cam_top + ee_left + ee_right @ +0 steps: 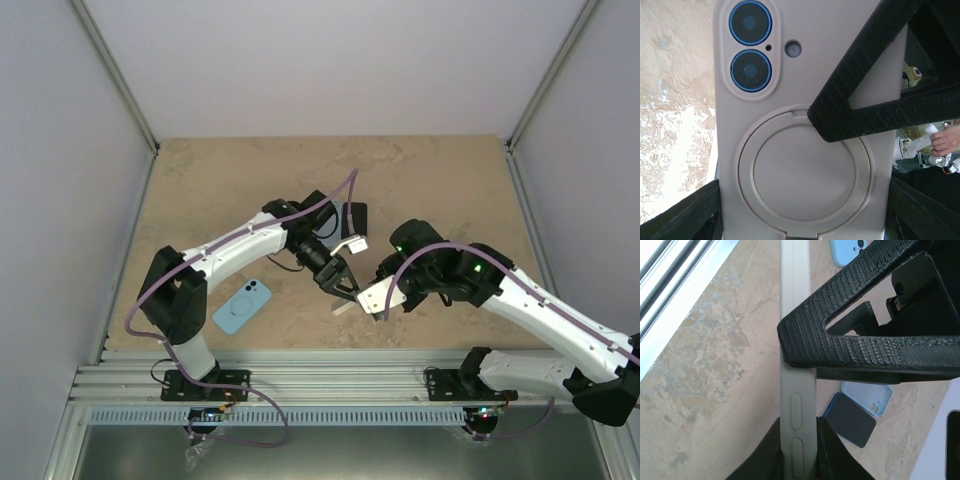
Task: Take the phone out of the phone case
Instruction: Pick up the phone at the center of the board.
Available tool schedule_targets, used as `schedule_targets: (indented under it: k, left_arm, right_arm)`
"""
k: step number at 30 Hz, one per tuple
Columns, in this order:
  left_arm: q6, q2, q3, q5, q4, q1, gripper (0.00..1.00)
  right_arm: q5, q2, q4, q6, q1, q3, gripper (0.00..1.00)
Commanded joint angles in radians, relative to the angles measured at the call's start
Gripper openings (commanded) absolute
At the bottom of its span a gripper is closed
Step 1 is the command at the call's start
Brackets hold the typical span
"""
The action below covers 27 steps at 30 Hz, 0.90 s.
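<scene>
A phone in a beige case hangs above the table's front middle, held by both arms. In the left wrist view its back fills the frame, with two blue camera lenses and a round ring. My left gripper spans the case's width, its fingers pressed against both long edges. My right gripper is shut on the case's thin side edge, over the side buttons. The left finger crosses that edge higher up. From above, the left gripper and right gripper meet at the case.
A light blue case lies on the table by the left arm's base. A dark phone and another light blue case lie further back, partly under the left arm. An aluminium rail runs along the near edge.
</scene>
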State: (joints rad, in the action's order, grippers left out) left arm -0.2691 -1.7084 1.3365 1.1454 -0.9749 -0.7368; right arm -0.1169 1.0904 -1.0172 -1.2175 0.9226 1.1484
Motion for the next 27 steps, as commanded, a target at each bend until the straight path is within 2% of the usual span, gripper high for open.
schedule_targets:
  k: [1, 5, 8, 11, 14, 22, 27]
  left_arm:
    - [-0.036, 0.011, 0.059, 0.024, -0.017, 0.007, 0.54]
    - [-0.113, 0.005, 0.126, 0.02, -0.11, 0.048, 0.85]
    - [-0.157, 0.026, 0.157, 0.043, -0.147, 0.117, 0.99]
    - [-0.162, 0.092, 0.158, 0.047, -0.118, 0.192, 0.99]
    - [-0.131, 0.178, 0.143, -0.005, -0.054, 0.223, 0.99]
    - [-0.179, 0.398, 0.051, -0.08, -0.025, 0.232, 0.98]
    - [-0.22, 0.454, 0.022, -0.116, -0.057, 0.232, 0.91]
  right_arm:
    - [-0.005, -0.008, 0.01, 0.054, 0.005, -0.001, 0.01]
    - [-0.072, -0.015, 0.017, 0.129, 0.0, 0.009, 0.01]
    - [-0.138, -0.027, 0.032, 0.177, -0.022, 0.011, 0.01]
    - [-0.217, -0.033, 0.051, 0.234, -0.054, 0.015, 0.01]
    - [-0.296, -0.039, 0.071, 0.291, -0.085, 0.019, 0.01]
    - [-0.5, -0.056, 0.131, 0.455, -0.18, 0.006, 0.01]
    - [-0.619, -0.063, 0.171, 0.56, -0.246, 0.005, 0.01]
